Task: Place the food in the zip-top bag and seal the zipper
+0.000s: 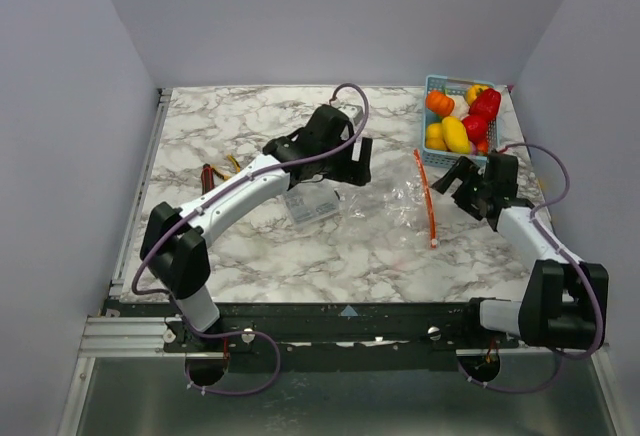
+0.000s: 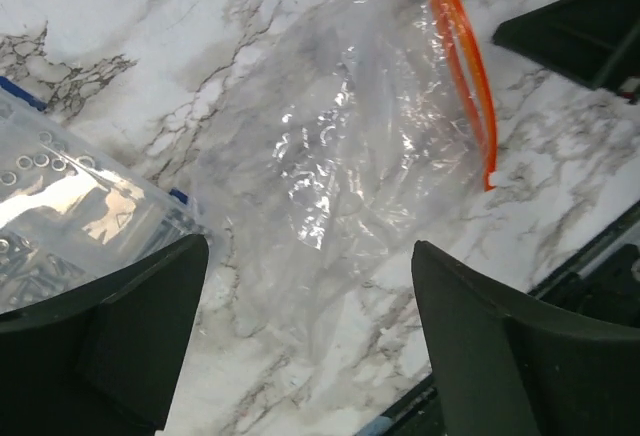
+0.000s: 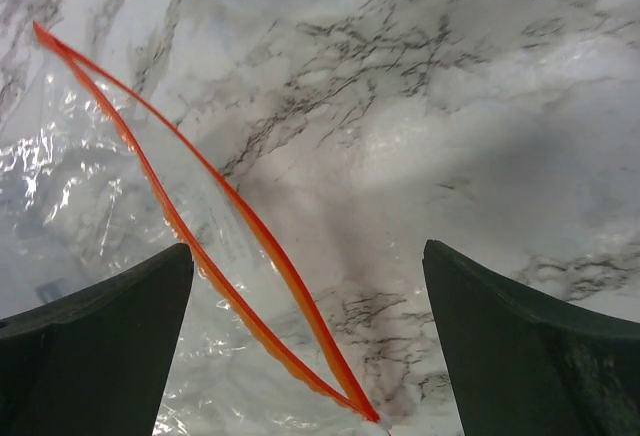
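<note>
The left gripper [image 2: 310,351] hangs over the bag [image 2: 340,156] with its fingers wide apart and nothing between them. The right gripper [image 3: 305,351] is spread and empty too, poised over the zipper [image 3: 225,246]. In the top view the bag lies flat at centre right of the table [image 1: 220,126]. Its mouth edge faces the basket [image 1: 430,83] at upper right, where the food [image 1: 462,121] sits piled.

The likeliest trouble is the mouth. In the right wrist view the two zipper strips bow apart only into a narrow lens, so a toy pushed at it would probably shove the bag along the marble instead of going in. A pinch on the bag's body could catch both layers and hold it shut. The toys look rounded and glossy, so a grip off their middle may squirt one out of the fingers. The clear box [image 2: 60,206] lies just beside the bag's closed end and could snag a sliding bag.

The bag is thin, crinkled film with bright glints. The zipper is a slim red-orange band. The table is smooth, veined marble. The basket is pale blue with perforated walls.
</note>
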`<state>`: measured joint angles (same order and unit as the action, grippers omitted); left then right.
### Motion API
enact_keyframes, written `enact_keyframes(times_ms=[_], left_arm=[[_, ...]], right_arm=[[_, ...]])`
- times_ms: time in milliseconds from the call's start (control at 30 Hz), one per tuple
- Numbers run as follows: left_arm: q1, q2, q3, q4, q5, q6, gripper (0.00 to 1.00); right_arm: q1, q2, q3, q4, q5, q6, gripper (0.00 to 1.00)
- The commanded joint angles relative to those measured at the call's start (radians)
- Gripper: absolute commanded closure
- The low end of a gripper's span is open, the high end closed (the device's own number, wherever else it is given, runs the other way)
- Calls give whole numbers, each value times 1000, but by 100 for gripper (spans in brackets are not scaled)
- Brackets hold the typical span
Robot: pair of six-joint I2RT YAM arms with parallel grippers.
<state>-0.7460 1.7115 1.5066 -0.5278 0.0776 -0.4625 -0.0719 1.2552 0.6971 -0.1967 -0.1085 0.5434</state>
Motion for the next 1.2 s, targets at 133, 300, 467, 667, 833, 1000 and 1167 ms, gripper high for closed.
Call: enact_keyframes(times_ms=[133, 300, 467, 667, 833, 1000, 1167], left_arm=[[11, -164, -67, 54, 189, 91, 4], [6, -195, -86, 50, 221, 131, 5], [4, -188, -78, 47, 261, 132, 7], [-2, -177, -83, 55, 339, 107, 9], [-25, -159, -72, 36, 324, 120, 10], [-51, -151, -73, 37, 324, 127, 11], [-56, -158, -77, 48, 355, 112, 12]], right_arm=[[-29, 98, -98, 301, -369, 66, 7], [-29, 87, -137, 358, -381, 64, 19], [-28, 32, -163, 354, -388, 52, 30], [-28, 16, -182, 362, -432, 13, 34], [-29, 42, -188, 387, -481, -9, 47], [-29, 43, -200, 406, -512, 15, 58], [-28, 0, -236, 444, -531, 71, 74]])
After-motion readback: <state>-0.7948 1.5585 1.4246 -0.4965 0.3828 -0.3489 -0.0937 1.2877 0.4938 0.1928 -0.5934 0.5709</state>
